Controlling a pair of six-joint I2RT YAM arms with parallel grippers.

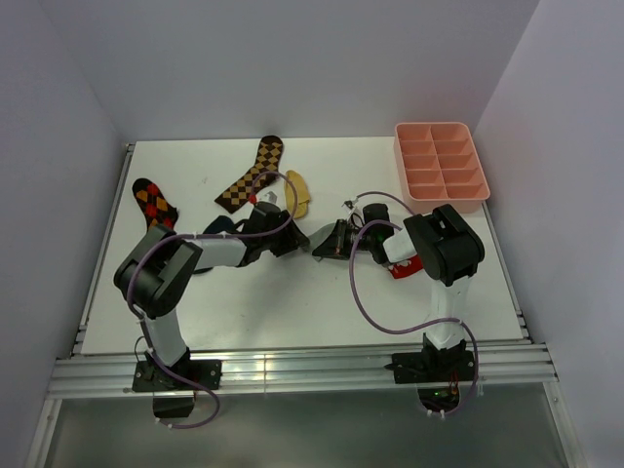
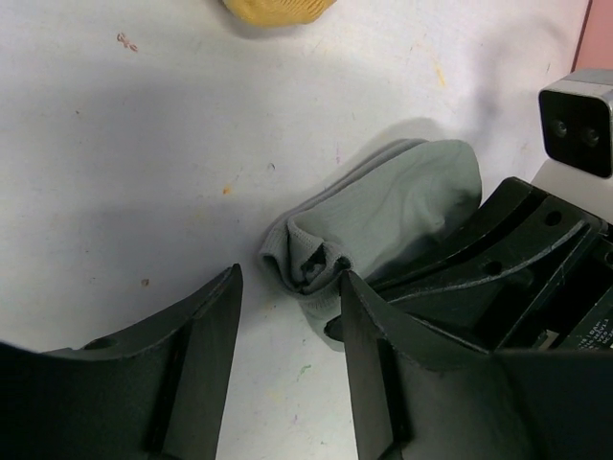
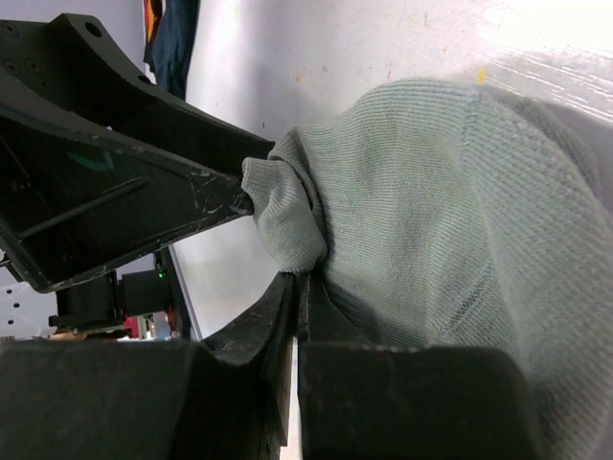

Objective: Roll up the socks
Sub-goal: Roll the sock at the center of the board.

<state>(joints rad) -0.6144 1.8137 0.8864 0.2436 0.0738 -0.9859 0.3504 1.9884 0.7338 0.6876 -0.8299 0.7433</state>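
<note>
The grey sock (image 2: 402, 206) lies on the white table (image 1: 292, 302) near its middle, between your two arms, bunched into a loose lump with one end folded in on itself. Your right gripper (image 3: 299, 287) has its jaws pressed together on a fold of that sock: in the right wrist view the knit is pinched where the two fingers meet, and the rest of the sock bulges up and to the right of them. Your left gripper (image 2: 292, 287) has its jaws apart. The folded end of the sock sits just beyond its right-hand finger (image 2: 383, 345), and the right wrist view shows that fingertip touching the bunched end. The folded end shows in the gap between the left fingers, just beyond their tips, with bare table nearer the camera.

A small label on the right gripper's body, at the right edge of the left wrist view, carries print too small to read.

Further out, the mustard yellow sock (image 1: 298, 192) lies just beyond the left gripper, beside a brown-and-black checkered sock (image 1: 252, 175). A red, orange and black argyle sock (image 1: 154, 202) lies near the table's left edge. A navy sock (image 3: 177, 48) shows at the top of the right wrist view, well apart from the grey one. A pink compartment tray (image 1: 398, 161) stands at the far right corner.
</note>
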